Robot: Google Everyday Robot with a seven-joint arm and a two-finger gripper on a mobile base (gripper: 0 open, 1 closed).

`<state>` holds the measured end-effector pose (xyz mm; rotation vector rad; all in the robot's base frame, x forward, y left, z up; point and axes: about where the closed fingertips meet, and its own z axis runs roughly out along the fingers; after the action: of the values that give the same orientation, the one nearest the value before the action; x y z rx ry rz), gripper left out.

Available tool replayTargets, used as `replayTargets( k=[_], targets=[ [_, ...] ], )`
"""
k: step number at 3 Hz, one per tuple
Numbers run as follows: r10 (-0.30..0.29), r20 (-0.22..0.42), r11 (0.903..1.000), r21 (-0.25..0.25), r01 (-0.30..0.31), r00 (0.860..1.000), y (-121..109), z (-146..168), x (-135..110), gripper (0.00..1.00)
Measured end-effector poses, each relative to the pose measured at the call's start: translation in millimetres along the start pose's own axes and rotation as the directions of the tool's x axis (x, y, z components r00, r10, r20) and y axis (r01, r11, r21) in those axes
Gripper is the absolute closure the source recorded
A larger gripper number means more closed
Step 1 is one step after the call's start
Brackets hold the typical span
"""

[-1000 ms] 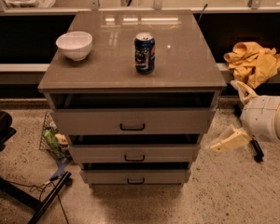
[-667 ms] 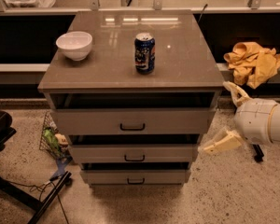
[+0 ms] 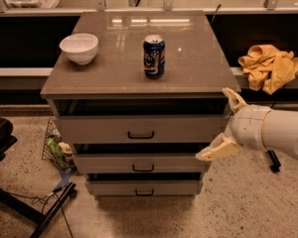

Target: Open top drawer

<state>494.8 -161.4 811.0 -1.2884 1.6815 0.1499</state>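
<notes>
Spread wide and holding nothing, my tool (image 3: 226, 125) hovers just beside the right end of the top drawer (image 3: 99, 129), whose front sits directly under the worktop (image 3: 198, 58), a dark gap between.

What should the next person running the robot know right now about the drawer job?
Gripper: open and empty, beside the right end of the top drawer. It is not on the handle. I cannot tell whether it touches the drawer front.
Top drawer: its front stands a little way out from under the cabinet top, with a dark gap above it.
Done: the drawer looks partly open.
Left: probably move the gripper to the handle and pull the drawer out further.
Mind: a white bowl and a can stand on the cabinet top, so pull gently.
</notes>
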Motion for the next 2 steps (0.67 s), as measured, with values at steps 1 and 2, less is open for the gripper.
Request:
replayTargets(
  k=[1,2],
  targets=[
    [0.036,0.005,0.9989,-0.031,-0.036,0.999,8.6,46.4,15.2,0.00],
    [0.043,0.009,0.9984,-0.037,-0.043,0.999,9.8,55.7,17.4,0.00]
  ],
)
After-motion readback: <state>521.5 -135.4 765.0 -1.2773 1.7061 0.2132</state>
